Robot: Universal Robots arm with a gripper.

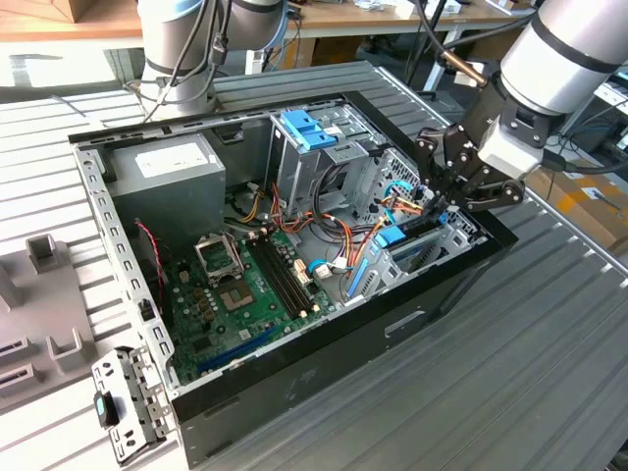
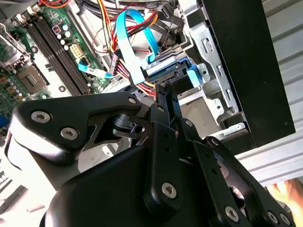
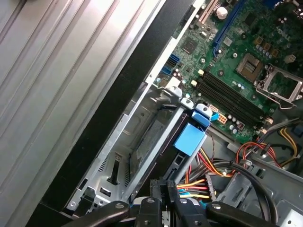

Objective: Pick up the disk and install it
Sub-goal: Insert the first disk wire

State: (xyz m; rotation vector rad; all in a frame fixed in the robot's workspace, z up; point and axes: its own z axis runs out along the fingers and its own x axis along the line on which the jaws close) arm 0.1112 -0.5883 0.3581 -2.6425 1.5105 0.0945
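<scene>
The disk (image 1: 400, 242) stands on edge in the metal drive bay (image 3: 142, 137) at the case's front corner, on the exterior view's right. Its dark body has bright blue rails, and a blue tab (image 3: 191, 138) shows on its edge. In the second wrist view the disk's (image 2: 170, 73) connector end faces the cables. My gripper (image 1: 438, 209) hangs over that end, its two black fingers (image 2: 165, 97) nearly closed, most likely with something thin between them. The tips reach down to the disk's edge; contact is hard to tell. The fingertips (image 3: 156, 185) also show beside the bay in the first wrist view.
The open computer case (image 1: 324, 343) holds a green motherboard (image 1: 245, 285), a grey power supply (image 1: 167, 169) and a paler blue tray (image 1: 309, 128) on the drive cage. Coloured cables (image 2: 128, 35) crowd beside the bay. A hand (image 2: 286, 191) shows at the edge. A metal bracket (image 1: 123, 402) lies outside.
</scene>
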